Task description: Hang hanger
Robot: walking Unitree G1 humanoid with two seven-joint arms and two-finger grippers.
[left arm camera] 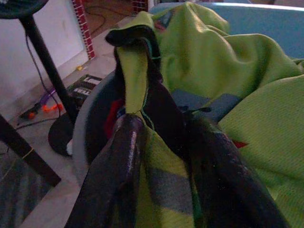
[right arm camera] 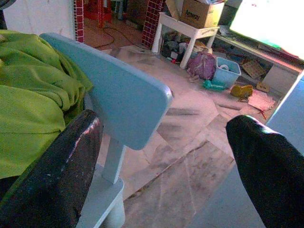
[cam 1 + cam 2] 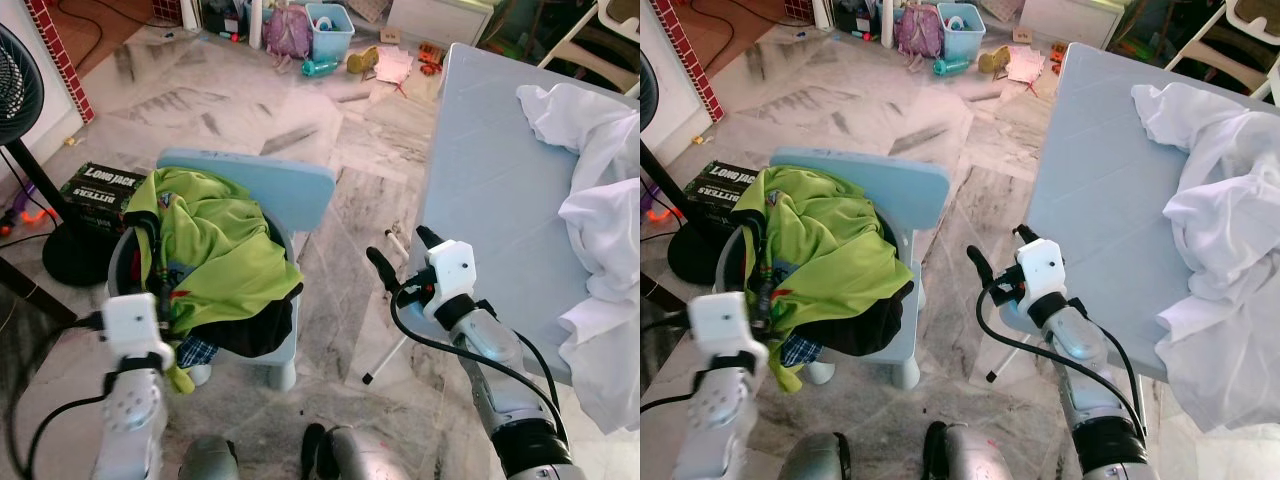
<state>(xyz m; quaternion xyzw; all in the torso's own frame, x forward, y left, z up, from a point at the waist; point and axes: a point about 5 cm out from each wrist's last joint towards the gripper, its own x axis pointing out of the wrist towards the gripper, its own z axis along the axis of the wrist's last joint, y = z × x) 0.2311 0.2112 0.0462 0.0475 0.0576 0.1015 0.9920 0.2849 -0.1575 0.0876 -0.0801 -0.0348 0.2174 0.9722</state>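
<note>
Left claw [image 1: 156,142]: partly open at the crumpled lime-green garment [image 3: 215,245] heaped on the small pale-blue plastic chair [image 3: 290,195].
Right claw [image 3: 400,255]: held open, empty, beside the pale-blue tabletop [image 3: 490,190].

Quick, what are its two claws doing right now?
Left gripper: jaws partly open at the green garment.
Right gripper: jaws open, holding nothing.

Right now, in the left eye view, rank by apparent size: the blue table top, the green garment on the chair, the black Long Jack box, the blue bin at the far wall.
1. Blue table top
2. Green garment
3. Black box
4. Blue bin

The bin stands much farther away, so its true size against the box is unsure.
</note>
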